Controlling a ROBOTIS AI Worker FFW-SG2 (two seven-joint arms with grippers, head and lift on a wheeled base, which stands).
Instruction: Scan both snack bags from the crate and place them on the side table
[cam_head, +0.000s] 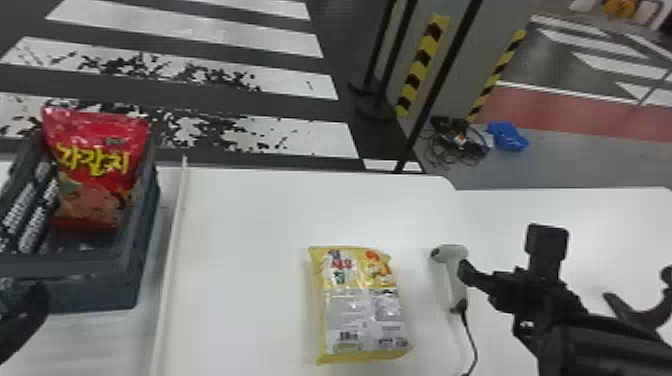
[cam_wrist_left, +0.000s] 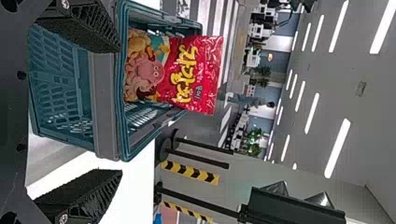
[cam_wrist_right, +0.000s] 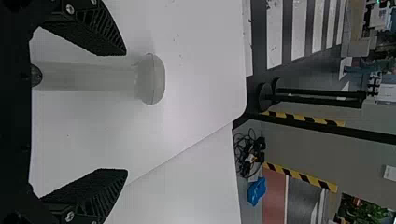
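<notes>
In the head view the red snack bag (cam_head: 97, 170) stands upright in the dark crate (cam_head: 142, 240) at the left. The yellow snack bag (cam_head: 362, 305) lies flat on the white table with its barcode side up. To its right lies the white scanner (cam_head: 452, 275), beside my right gripper (cam_head: 565, 280), which is open. My left gripper (cam_head: 22, 320) is at the left edge, by the crate's near side. In the left wrist view the left gripper (cam_wrist_left: 116, 109) stands open before the crate (cam_wrist_left: 105, 107) and the red bag (cam_wrist_left: 196, 74). In the right wrist view the right gripper (cam_wrist_right: 123, 112) is open, the scanner (cam_wrist_right: 149, 79) between and beyond its fingers.
A raised white strip (cam_head: 172, 250) runs along the table between crate and yellow bag. The side table (cam_head: 590, 215) adjoins at the right. The scanner's cable (cam_head: 470, 345) trails to the near edge. Striped posts and a blue item (cam_head: 507, 136) are on the floor beyond.
</notes>
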